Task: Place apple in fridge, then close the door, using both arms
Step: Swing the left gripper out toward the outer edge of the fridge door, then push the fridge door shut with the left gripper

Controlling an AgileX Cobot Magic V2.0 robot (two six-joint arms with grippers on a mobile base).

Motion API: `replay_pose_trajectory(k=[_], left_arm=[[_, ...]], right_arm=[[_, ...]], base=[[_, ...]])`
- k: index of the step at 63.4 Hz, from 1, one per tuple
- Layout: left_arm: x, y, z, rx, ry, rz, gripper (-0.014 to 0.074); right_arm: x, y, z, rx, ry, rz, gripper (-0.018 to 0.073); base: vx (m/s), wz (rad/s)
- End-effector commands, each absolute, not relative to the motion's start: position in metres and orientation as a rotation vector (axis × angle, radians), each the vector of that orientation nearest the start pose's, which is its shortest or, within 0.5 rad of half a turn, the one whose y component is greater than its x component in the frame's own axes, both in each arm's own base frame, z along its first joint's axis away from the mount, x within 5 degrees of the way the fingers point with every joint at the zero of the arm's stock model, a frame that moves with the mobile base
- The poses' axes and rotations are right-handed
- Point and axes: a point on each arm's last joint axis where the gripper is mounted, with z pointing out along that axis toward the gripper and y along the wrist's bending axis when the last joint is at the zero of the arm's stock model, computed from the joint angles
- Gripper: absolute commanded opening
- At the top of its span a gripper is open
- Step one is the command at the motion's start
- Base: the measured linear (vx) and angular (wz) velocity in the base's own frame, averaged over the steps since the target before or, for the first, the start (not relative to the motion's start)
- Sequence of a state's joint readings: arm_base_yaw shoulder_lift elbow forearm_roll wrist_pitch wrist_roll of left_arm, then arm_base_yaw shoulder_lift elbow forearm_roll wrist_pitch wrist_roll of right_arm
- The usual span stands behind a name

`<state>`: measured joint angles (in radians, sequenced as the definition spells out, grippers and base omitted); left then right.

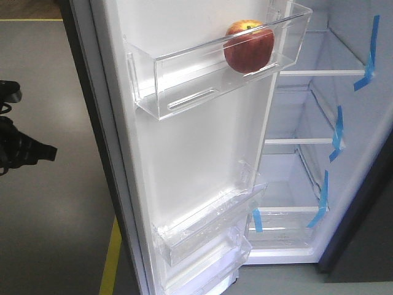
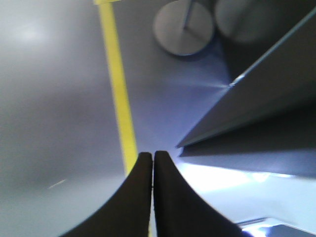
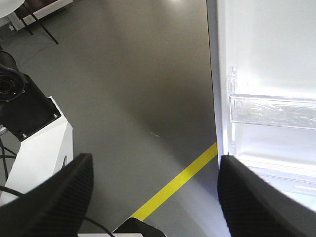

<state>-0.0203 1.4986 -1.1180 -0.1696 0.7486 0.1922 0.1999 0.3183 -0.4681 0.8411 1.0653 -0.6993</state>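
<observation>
The red apple (image 1: 249, 47) rests in the top clear bin (image 1: 184, 77) of the open door (image 1: 190, 153), whose white lining faces me. To its right the fridge (image 1: 319, 123) stands open, showing white shelves edged with blue tape strips (image 1: 370, 54). A black arm (image 1: 18, 144) shows at the far left of the front view, well away from the door. My left gripper (image 2: 152, 155) is shut with nothing in it, pointing at the floor near the door's dark outer edge (image 2: 256, 94). My right gripper (image 3: 154, 163) is open and empty, well back from the door.
A yellow floor line (image 1: 112, 255) runs past the door's base; the yellow line (image 2: 118, 89) also crosses the left wrist view. Two round grey stand bases (image 2: 183, 27) sit on the floor. The robot's white base (image 3: 34, 143) with a black joint lies left of the right gripper.
</observation>
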Motion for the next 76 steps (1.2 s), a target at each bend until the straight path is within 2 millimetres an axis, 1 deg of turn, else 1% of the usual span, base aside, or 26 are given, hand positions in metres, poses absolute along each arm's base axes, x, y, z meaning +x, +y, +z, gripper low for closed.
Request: replay_pose_trajectory(k=[1,9,17,24,32,37,55,67,70,76], left_arm=[[0.329,-0.023,0.297,0.122,2.467,-0.230,-0.0006],[0.351,-0.029,0.288,0.103,2.436,-0.314,-0.0006],[0.368,-0.034,0.281,0.066,2.421,-0.397,-0.0006],[0.379,-0.039,0.275,0.037,2.411,-0.490,-0.0006],[0.387,-0.046,0.273,0.040,2.382,-0.596,-0.0006],[0.388,-0.052,0.273,0.058,2.360,-0.675,-0.0006],[0.382,-0.073,0.280,0.168,2.305,-0.863,-0.0006],[0.376,-0.085,0.282,0.244,2.304,-0.927,-0.0006],[0.375,-0.086,0.283,0.264,2.305,-0.932,-0.0006],[0.369,-0.089,0.290,0.330,2.292,-0.965,-0.0006]], right_arm=[[0.027,0.067,0.298,-0.771,1.928,0.802,0.0505],[0.027,0.067,0.298,-0.771,1.928,0.802,0.0505],[0.027,0.067,0.298,-0.771,1.928,0.802,0.0505],[0.027,0.067,0.298,-0.770,1.927,0.801,0.0505],[0.027,0.067,0.298,-0.770,1.927,0.801,0.0505],[0.027,0.067,0.298,-0.770,1.927,0.801,0.0505],[0.027,0.067,0.298,-0.769,1.927,0.801,0.0505],[0.027,0.067,0.298,-0.770,1.927,0.801,0.0505],[0.027,0.067,0.298,-0.770,1.927,0.801,0.0505],[0.027,0.067,0.298,-0.770,1.927,0.801,0.0505]], base=[[0.00,0.00],[0.00,0.00],[0.00,0.00],[0.00,0.00],[0.00,0.00],[0.00,0.00],[0.00,0.00],[0.00,0.00],[0.00,0.00],[0.00,0.00]])
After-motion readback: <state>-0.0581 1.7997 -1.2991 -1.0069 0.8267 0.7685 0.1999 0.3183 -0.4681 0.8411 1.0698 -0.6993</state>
